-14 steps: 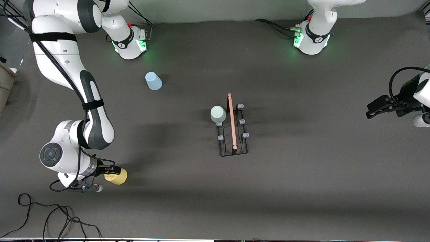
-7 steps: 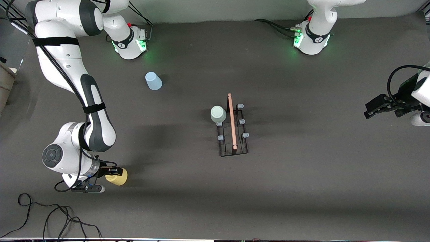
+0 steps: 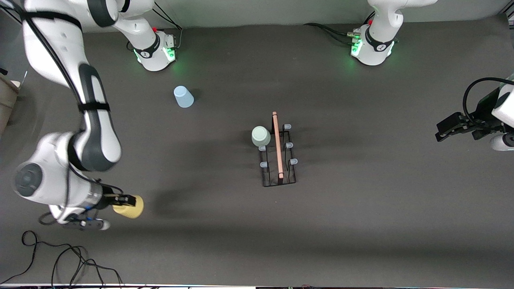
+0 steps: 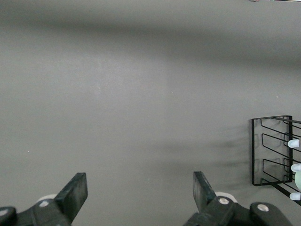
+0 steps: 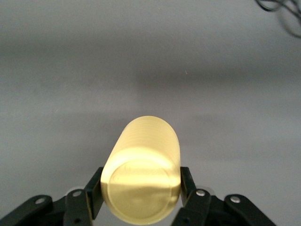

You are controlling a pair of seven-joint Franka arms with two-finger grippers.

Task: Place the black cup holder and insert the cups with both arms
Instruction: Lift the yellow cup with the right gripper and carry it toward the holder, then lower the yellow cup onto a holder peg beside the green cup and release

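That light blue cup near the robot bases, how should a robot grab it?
The light blue cup seems to stand upside down, its closed bottom up, with bare table all round. I would bring an open tool straight down from above and pinch its side walls near the narrower top, where the taper fits between the fingers most easily.

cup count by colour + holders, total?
yellow cup: 1
green cup: 1
blue cup: 1
holder: 1
Total: 4
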